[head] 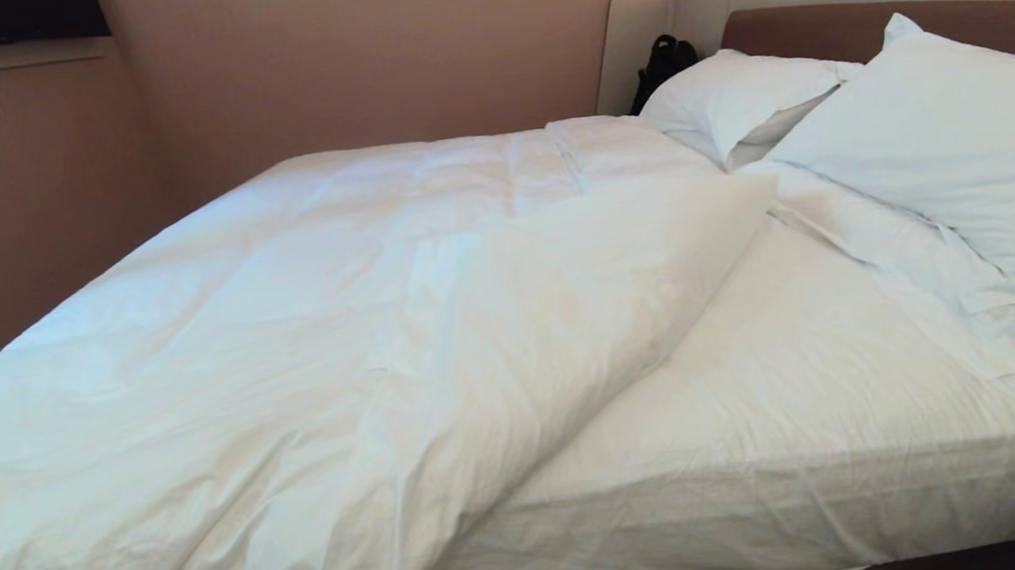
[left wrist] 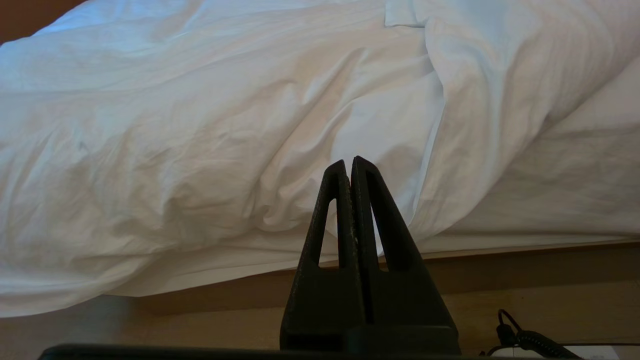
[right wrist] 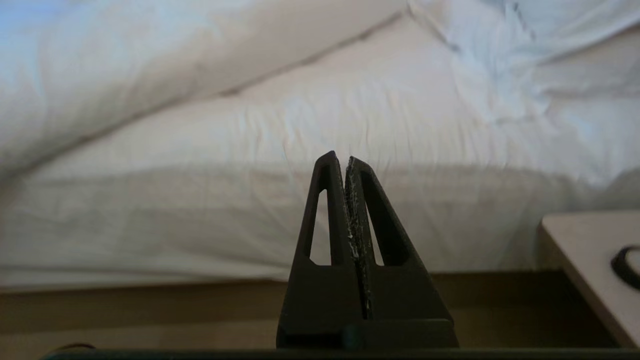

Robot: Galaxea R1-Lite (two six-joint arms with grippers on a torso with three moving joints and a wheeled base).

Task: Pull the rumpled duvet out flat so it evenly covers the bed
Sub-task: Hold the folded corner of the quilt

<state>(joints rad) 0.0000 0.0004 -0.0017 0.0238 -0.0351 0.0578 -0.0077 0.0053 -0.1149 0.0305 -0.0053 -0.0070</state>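
Observation:
The puffy white duvet [head: 308, 341] lies bunched over the left part of the bed, its right edge folded back in a diagonal line. That leaves the fitted sheet [head: 762, 409] bare on the right. Its crumpled near edge [left wrist: 200, 165] hangs over the bed's side. My left gripper [left wrist: 348, 162] is shut and empty, held off the bed's side in front of the hanging duvet. My right gripper [right wrist: 341, 159] is shut and empty too, facing the bare mattress side [right wrist: 250, 225]. Neither arm shows in the head view.
Two white pillows [head: 950, 140] lean at the brown headboard [head: 818, 32], with a black bag [head: 663, 65] in the corner behind them. A bedside table [right wrist: 590, 260] stands right of the bed. A pink wall runs behind the bed's far side.

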